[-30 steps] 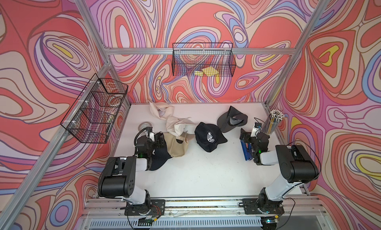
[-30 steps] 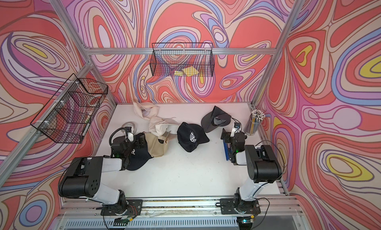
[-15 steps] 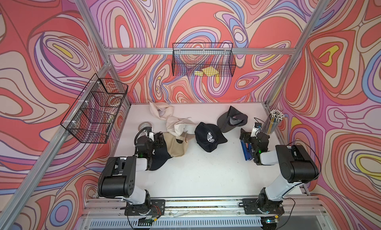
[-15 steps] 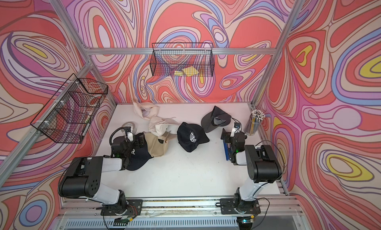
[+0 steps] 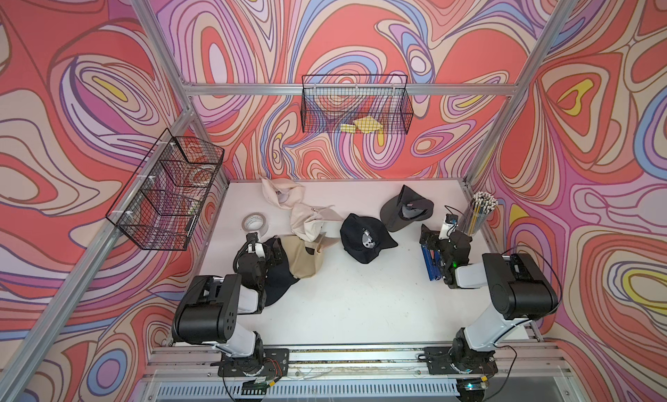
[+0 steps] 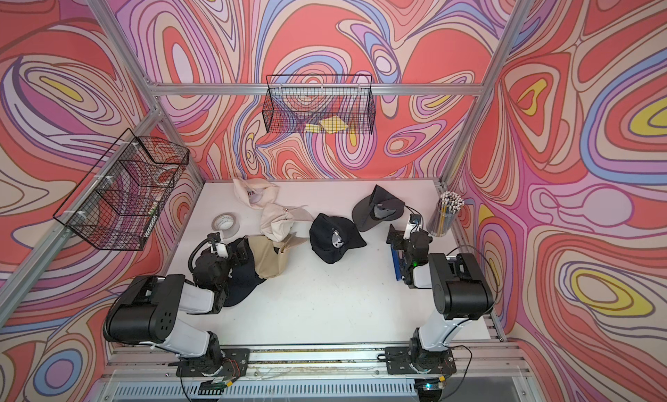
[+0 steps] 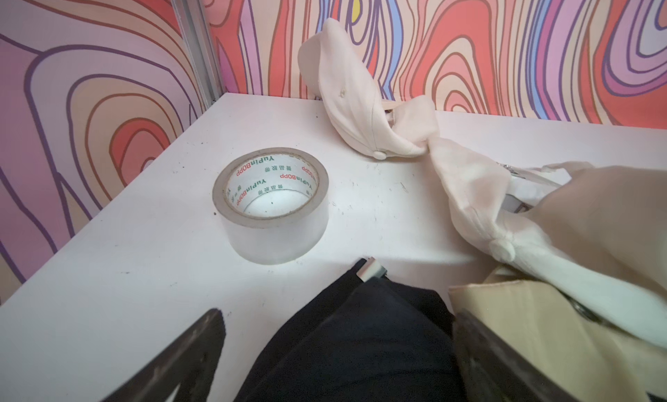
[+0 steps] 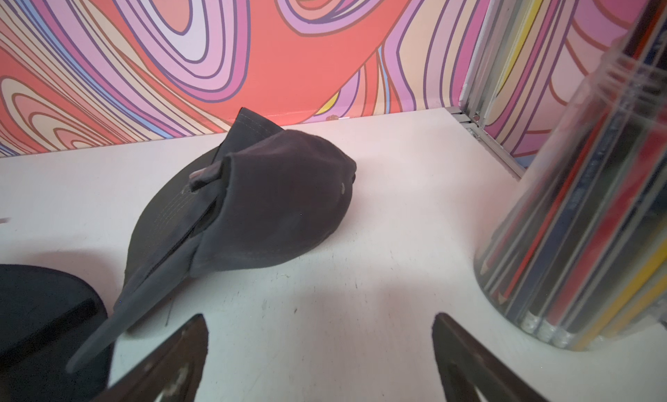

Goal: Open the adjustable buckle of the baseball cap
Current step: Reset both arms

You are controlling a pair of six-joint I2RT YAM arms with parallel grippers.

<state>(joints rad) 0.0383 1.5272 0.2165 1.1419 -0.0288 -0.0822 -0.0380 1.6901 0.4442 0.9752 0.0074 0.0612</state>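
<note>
Five or six caps are lying around on the white surface [image 5: 361, 302] and I can't tell for sure which one is the target. The navy cap [image 5: 279, 284] is sitting left of centre in both top views, right under the left hand [image 5: 275, 253]. That hand is spread wide and gripping nothing. In the left wrist view its two fingers [image 7: 202, 339] are standing either side of the navy cap's crown, and whether they're touching the fabric I can't tell. A small silvery clip [image 7: 371, 269] is poking out at the cap's far edge, just short of the tape roll [image 7: 270, 202].

A tan cap [image 5: 301, 259] is overlapping the navy one on its right. Two cream caps [image 5: 310, 220] are trailing from there up toward the back wall. A black cap [image 5: 364, 238] is sitting mid-frame, and a grey cap [image 5: 406, 209] is lying flipped over, up and to the right of it.

The right hand [image 5: 427, 238] is also spread and empty, hanging low on the right side of the frame over a blue thing [image 5: 429, 263]. In the right wrist view it's pointing at the grey cap, with the pencil cup [image 5: 480, 212] beside it.

Two wire baskets [image 5: 355, 104] are hanging on the walls.
</note>
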